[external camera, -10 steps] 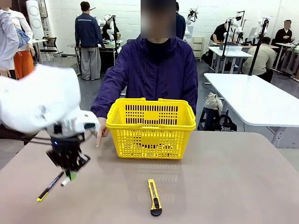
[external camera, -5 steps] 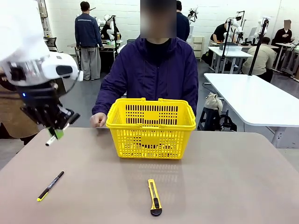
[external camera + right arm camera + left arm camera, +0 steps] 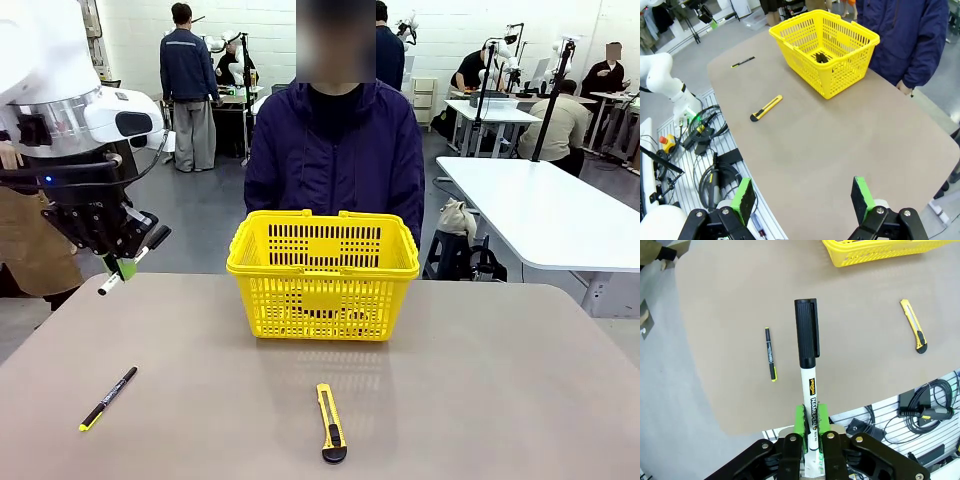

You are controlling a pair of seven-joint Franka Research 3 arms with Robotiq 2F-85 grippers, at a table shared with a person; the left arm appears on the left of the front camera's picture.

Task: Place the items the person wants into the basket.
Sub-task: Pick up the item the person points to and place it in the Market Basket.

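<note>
- The left arm stood raised at the left side, its white wrist bent over and the black end effector (image 3: 124,262) pointing down and a little to the right, well above the surface (image 3: 480,400).
- Its green pads (image 3: 801,421) were clamped tight on the white barrel of the marker (image 3: 807,365), whose black cap stuck out beyond the fingertips.
- From the front, the marker's white end poked out below the fingers, tilted down to the left.
- The right end effector (image 3: 802,197) hung high over the near part of the surface, its two green-padded fingers spread wide apart with nothing between them.
</note>
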